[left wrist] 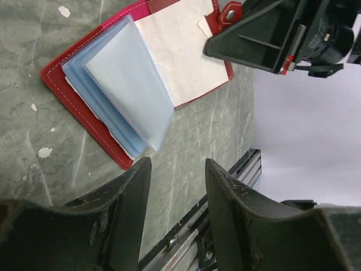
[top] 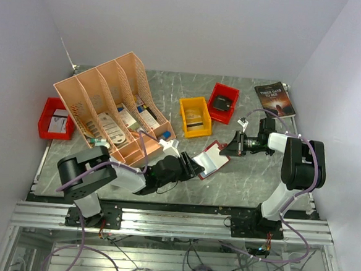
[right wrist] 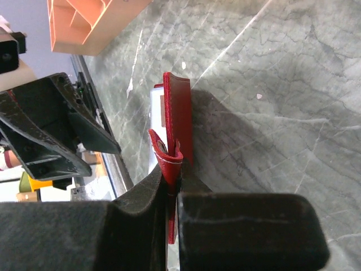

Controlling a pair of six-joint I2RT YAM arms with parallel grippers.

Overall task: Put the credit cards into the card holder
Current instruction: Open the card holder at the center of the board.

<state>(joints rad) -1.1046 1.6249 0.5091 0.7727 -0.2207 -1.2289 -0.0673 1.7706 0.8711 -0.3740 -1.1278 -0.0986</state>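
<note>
While the right tool point(right wrist: 172, 182) is clenching the red cover edge of the card holder point(right wrist: 178, 113), I am reading the job as being in its early part. That tool is pinching the cover beside the snap tab and tilting that side up off the surface point(right wrist: 271, 84). The holder is lying open between the two arms, toward the near edge.

The left tool point(left wrist: 176, 169) is standing released, with nothing between its fingers. It is hovering just beside the fan of clear pockets point(left wrist: 121, 84) and not touching them. I am seeing no credit cards in either tool. The pockets are showing a bluish tint, and I cannot tell whether any is already loaded. My judgement: the holder is opened and being held open, while fetching each card and sliding it in is remaining.

Working outward:
- A yellow bin point(top: 195, 116) is sitting just beyond the holder. A flat greyish piece point(top: 195, 123) in it may be a card, but it is too small to confirm.
- A red bin point(top: 223, 103) beside it is holding a dark item.
- A dark book point(top: 275, 97) is lying at the far right corner.
- A peach file organizer point(top: 111, 103) stuffed with papers is filling the left side.

In the way: the organizer's near corner is sitting close against the left arm, and the right tool is occupying the holder's far side. I am expecting a tight approach for the left tool.
</note>
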